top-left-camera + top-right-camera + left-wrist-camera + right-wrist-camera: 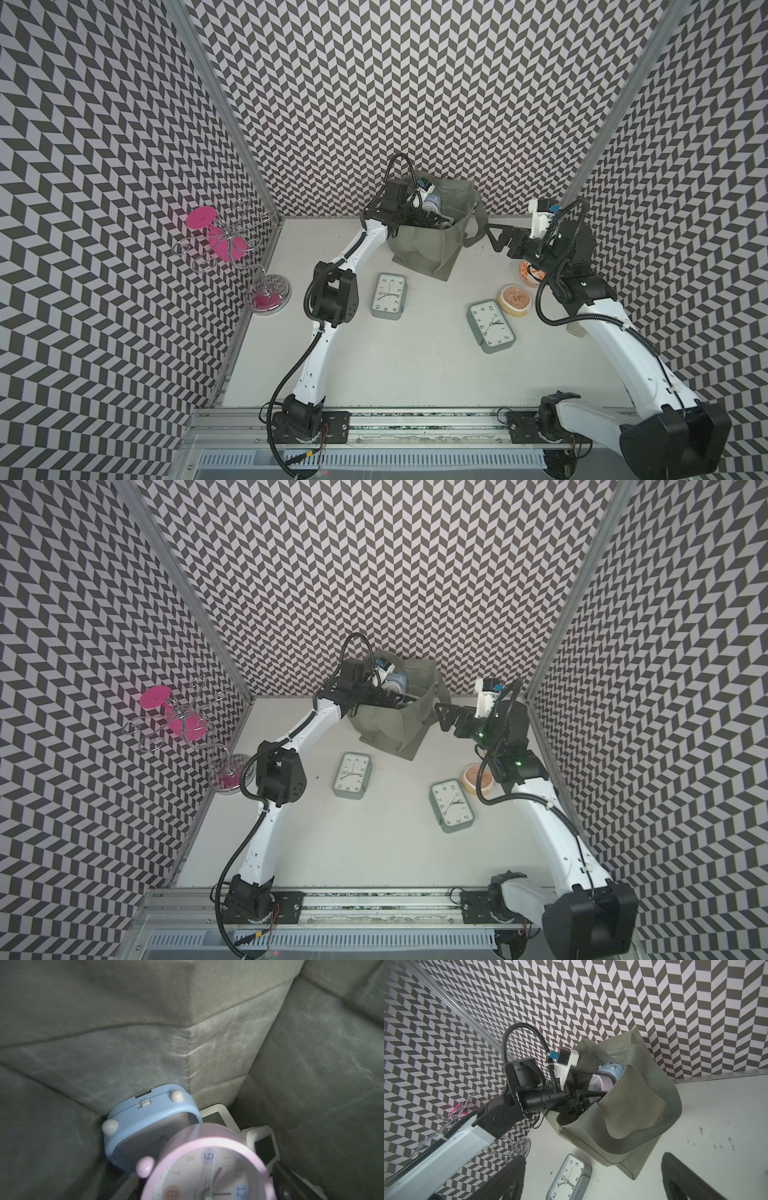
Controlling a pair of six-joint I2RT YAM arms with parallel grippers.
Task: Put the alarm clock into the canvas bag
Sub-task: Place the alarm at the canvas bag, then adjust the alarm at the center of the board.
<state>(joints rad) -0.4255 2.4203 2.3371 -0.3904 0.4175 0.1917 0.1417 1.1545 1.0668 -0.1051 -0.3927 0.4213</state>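
Left tool (436,219) deep in canvas bag (419,253), straddling pink alarm clock (207,1167); grip unclear. Right tool (494,237) spread, empty.

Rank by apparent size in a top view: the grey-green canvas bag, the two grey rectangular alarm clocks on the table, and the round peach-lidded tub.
1. Grey-green canvas bag.
2. Grey rectangular alarm clock by the left arm and grey rectangular alarm clock by the right arm: alike, not ranked.
3. Round peach-lidded tub.
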